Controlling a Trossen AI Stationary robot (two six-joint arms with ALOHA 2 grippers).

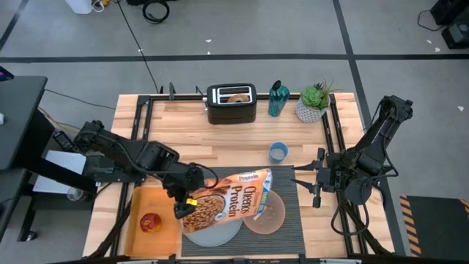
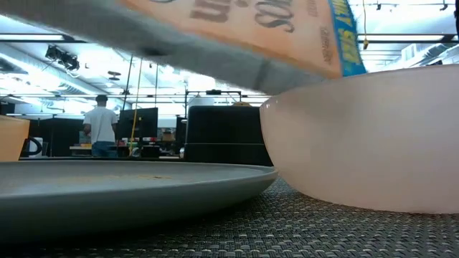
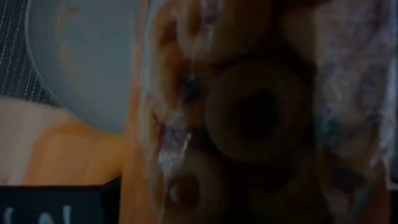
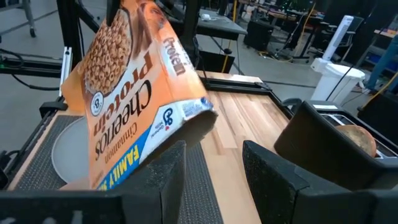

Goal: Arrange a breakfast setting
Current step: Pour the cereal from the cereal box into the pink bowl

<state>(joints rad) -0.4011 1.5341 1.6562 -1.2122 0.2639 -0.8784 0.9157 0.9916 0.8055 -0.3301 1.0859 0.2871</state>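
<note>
My left gripper (image 1: 183, 207) is shut on an orange Cheerios cereal box (image 1: 231, 196), held tilted above the pale grey plate (image 1: 216, 231) and the translucent pink bowl (image 1: 267, 214). Both rest on the dark ribbed placemat (image 1: 289, 220). The box's lower end (image 4: 186, 115) hangs over the bowl (image 2: 366, 143). A red apple (image 1: 150, 222) lies on the orange tray (image 1: 135, 202). A bagel (image 1: 237, 96) sticks up from the black toaster (image 1: 231, 104). My right gripper (image 1: 306, 180) stands open and empty at the mat's right edge, pointing toward the box. My left gripper holds the cereal box by its raised end (image 1: 196, 209), the end toward the table's left, coming at it from the left and slanting down. The fingers themselves are hidden by the box and the wrist. The box is lifted clear, sloping down toward the bowl.
A blue cup (image 1: 278, 152) stands on the wood behind the mat. A teal bottle (image 1: 276, 99) and a potted plant (image 1: 314, 104) stand at the far edge, right of the toaster. A person (image 2: 100, 125) stands far back in the room.
</note>
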